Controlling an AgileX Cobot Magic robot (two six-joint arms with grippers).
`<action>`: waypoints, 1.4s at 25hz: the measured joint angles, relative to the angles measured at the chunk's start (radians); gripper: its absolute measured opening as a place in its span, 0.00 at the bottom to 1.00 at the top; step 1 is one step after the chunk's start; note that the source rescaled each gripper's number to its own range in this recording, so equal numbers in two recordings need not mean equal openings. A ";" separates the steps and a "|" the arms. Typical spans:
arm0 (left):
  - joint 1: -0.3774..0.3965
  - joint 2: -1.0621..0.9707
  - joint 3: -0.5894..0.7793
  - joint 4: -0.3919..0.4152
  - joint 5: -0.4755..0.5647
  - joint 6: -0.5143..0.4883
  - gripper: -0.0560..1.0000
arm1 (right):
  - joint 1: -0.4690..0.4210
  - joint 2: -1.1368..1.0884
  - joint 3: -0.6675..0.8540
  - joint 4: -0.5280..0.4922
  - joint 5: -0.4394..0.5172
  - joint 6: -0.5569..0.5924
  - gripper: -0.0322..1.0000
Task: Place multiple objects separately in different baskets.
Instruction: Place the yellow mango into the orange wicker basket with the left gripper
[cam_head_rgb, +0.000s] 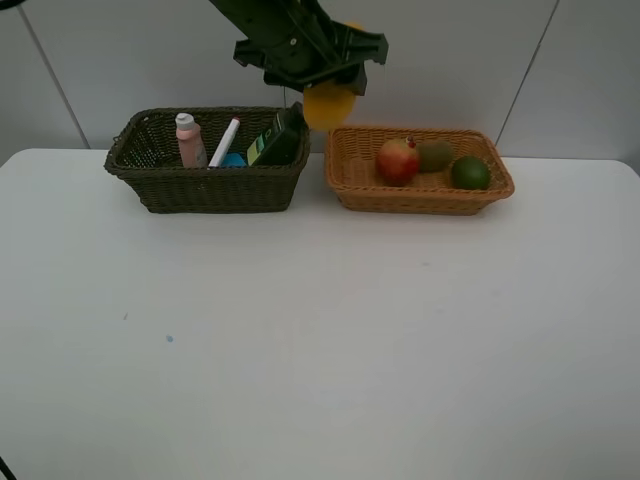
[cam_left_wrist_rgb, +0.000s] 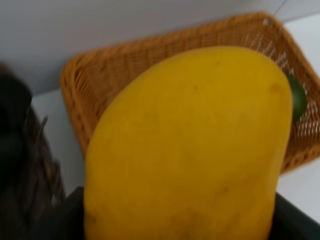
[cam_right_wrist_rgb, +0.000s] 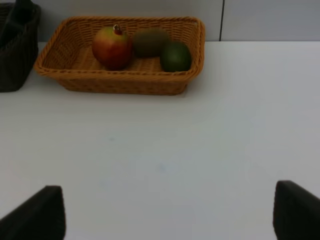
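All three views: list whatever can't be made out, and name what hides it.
- Left gripper, high view: the fingers' contact with the yellow mango is hidden by the arm; in the left wrist view the mango fills the frame.
- Blue eraser, high view: mostly hidden by the dark basket wall and the marker.
- Right gripper, right wrist view: only the fingertips show; it is outside the high view.
- Kiwi: partly behind the red pomegranate.
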 joint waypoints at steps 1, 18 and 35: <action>0.000 0.021 -0.025 0.001 -0.022 0.009 0.76 | 0.000 0.000 0.000 0.000 0.000 0.000 1.00; 0.000 0.344 -0.120 0.029 -0.505 0.035 0.76 | 0.000 0.000 0.000 0.000 0.000 0.000 1.00; 0.001 0.412 -0.120 0.035 -0.551 0.087 0.76 | 0.000 0.000 0.000 0.000 0.000 0.000 1.00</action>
